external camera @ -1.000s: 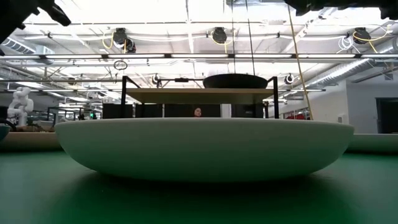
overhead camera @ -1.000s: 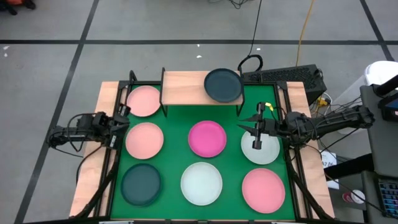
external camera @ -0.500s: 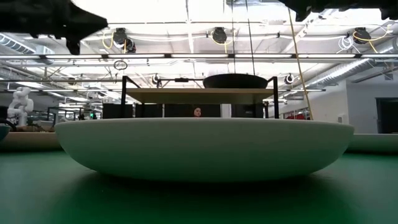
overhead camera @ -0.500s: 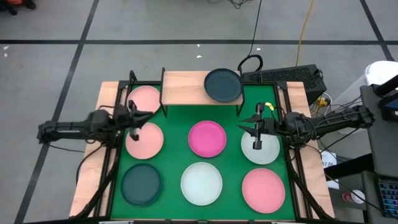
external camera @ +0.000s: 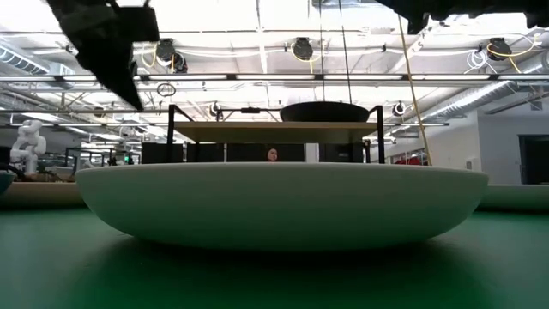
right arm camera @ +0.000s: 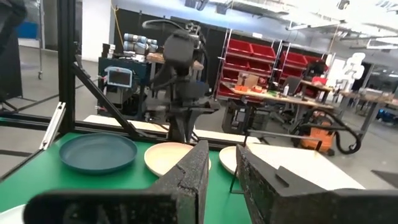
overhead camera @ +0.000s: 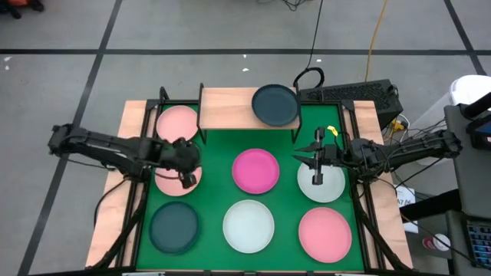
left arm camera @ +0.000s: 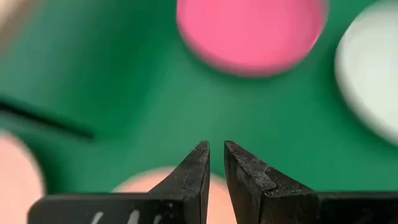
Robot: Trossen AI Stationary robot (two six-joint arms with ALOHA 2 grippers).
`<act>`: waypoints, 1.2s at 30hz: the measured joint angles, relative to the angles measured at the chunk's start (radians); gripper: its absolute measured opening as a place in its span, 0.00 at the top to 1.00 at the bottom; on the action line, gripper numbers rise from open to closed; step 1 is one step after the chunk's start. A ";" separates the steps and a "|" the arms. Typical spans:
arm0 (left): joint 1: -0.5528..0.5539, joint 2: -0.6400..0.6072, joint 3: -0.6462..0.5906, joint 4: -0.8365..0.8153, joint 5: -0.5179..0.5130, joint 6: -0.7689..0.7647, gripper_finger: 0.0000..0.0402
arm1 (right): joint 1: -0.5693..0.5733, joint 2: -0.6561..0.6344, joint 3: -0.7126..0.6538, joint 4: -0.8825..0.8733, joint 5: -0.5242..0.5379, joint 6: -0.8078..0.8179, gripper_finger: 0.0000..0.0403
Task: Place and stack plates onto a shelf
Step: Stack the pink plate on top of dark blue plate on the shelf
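Observation:
My left gripper point(overhead camera: 188, 170) point(left arm camera: 216, 155) hangs slightly open above the light pink plate point(overhead camera: 164, 181) point(left arm camera: 146, 182) in the mat's middle row on the left, clear of it and tilted down toward the magenta plate point(overhead camera: 256, 170) point(left arm camera: 252, 31). My right gripper point(overhead camera: 301, 158) point(right arm camera: 222, 163) is slightly open too and hovers level over the far edge of the pale mint plate point(overhead camera: 322, 186) point(external camera: 283, 202) on the right. One dark teal plate point(overhead camera: 275, 104) point(external camera: 324, 112) rests on the right end of the shelf point(overhead camera: 230, 107) point(external camera: 274, 131).
More plates lie flat on the green mat point(overhead camera: 219, 149): a light pink one point(overhead camera: 176, 123) at the far left beside the shelf, dark teal point(overhead camera: 174, 227), pale mint point(overhead camera: 248, 225) and pink point(overhead camera: 324, 233) along the near row. The shelf's left half is bare wood.
My left arm has swung from the table's left edge toward the right and now reaches over the light pink plate in the middle row, with the gripper tipped downward. No plate has moved.

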 joint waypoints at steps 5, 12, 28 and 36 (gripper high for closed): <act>-0.049 0.134 0.057 -0.052 0.091 -0.102 0.86 | 0.000 0.000 0.000 -0.033 0.000 0.039 0.83; -0.168 0.266 0.064 0.095 0.029 -0.013 0.86 | 0.000 0.000 0.000 -0.047 0.000 0.056 0.83; -0.213 0.519 0.064 0.657 -0.197 0.663 0.86 | 0.028 0.000 -0.036 -0.004 -0.003 0.144 0.83; -0.130 0.589 0.064 0.730 -0.160 0.745 0.81 | 0.061 0.000 -0.097 0.130 -0.002 0.129 0.83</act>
